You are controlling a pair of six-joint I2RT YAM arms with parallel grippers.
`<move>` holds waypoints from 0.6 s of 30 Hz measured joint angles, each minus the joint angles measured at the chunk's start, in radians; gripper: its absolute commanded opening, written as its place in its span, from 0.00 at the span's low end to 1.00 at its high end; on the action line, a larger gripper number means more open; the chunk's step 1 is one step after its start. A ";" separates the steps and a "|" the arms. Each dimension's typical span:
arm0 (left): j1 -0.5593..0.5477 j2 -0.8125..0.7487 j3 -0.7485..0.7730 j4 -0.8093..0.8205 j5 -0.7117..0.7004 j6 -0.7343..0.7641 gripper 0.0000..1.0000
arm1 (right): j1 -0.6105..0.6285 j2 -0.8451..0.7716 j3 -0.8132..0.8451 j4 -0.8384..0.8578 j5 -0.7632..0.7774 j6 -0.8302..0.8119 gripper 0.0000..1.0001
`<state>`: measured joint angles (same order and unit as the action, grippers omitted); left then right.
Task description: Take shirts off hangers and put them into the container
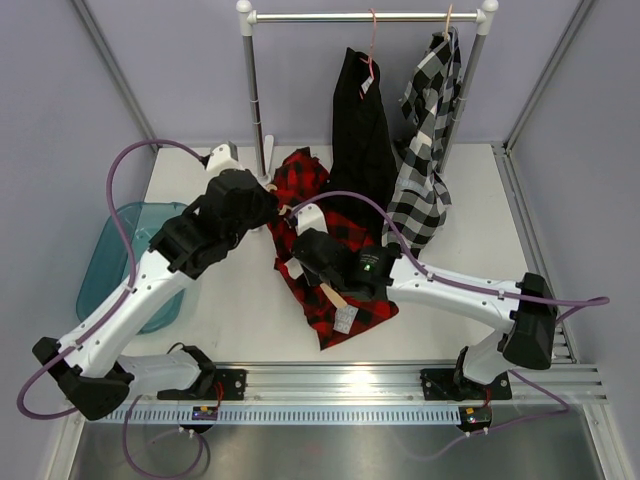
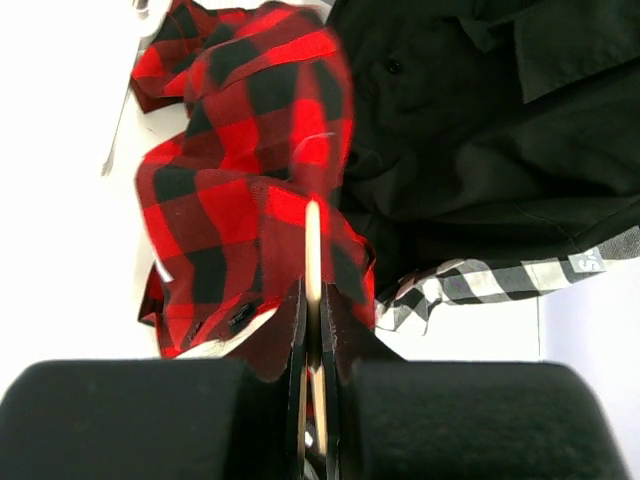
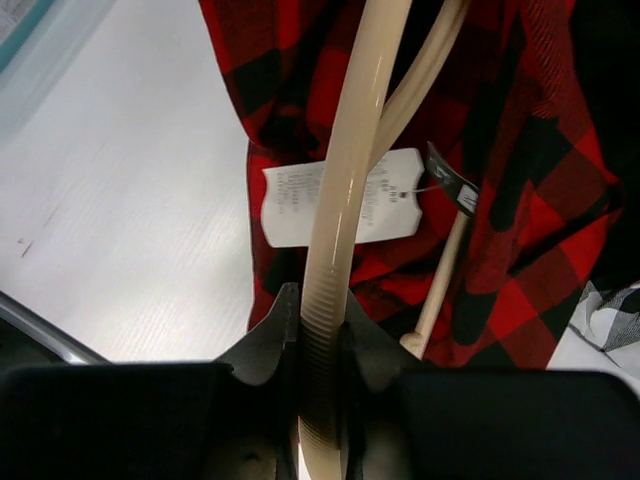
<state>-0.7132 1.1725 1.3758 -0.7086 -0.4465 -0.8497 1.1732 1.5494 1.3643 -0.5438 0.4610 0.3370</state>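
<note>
The red-and-black plaid shirt (image 1: 352,312) lies crumpled mid-table, its white label (image 3: 390,200) showing. My right gripper (image 3: 318,300) is shut on the ribbed arm of a tan wooden hanger (image 3: 345,170) still inside that shirt. My left gripper (image 2: 313,295), at the shirt's far end (image 1: 268,208), is shut on a thin tan strip that looks like the hanger's edge, with plaid cloth (image 2: 240,180) around it. The black shirt (image 1: 360,130) hangs from a pink hanger (image 1: 372,45). The check shirt (image 1: 425,150) hangs from a tan hanger (image 1: 447,25). The teal container (image 1: 110,250) sits at the left.
The white-and-steel garment rail (image 1: 365,16) stands at the back, its left post (image 1: 255,110) just behind my left gripper. The hanging shirts' hems reach the table beside the plaid one (image 2: 500,280). The hanger's loose dowel bar (image 3: 440,280) lies across the plaid cloth.
</note>
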 measured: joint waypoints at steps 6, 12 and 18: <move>-0.002 -0.036 -0.015 0.039 0.001 0.007 0.51 | 0.000 -0.046 -0.020 0.006 -0.010 0.011 0.00; -0.002 -0.086 -0.031 0.092 0.009 0.055 0.98 | -0.007 -0.125 -0.069 0.005 -0.075 0.025 0.00; -0.002 -0.169 -0.046 0.184 0.047 0.203 0.99 | -0.088 -0.207 -0.154 0.033 -0.200 0.050 0.00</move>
<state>-0.7155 1.0035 1.3300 -0.5243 -0.3996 -0.6468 1.0855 1.3422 1.2102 -0.5106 0.2615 0.3870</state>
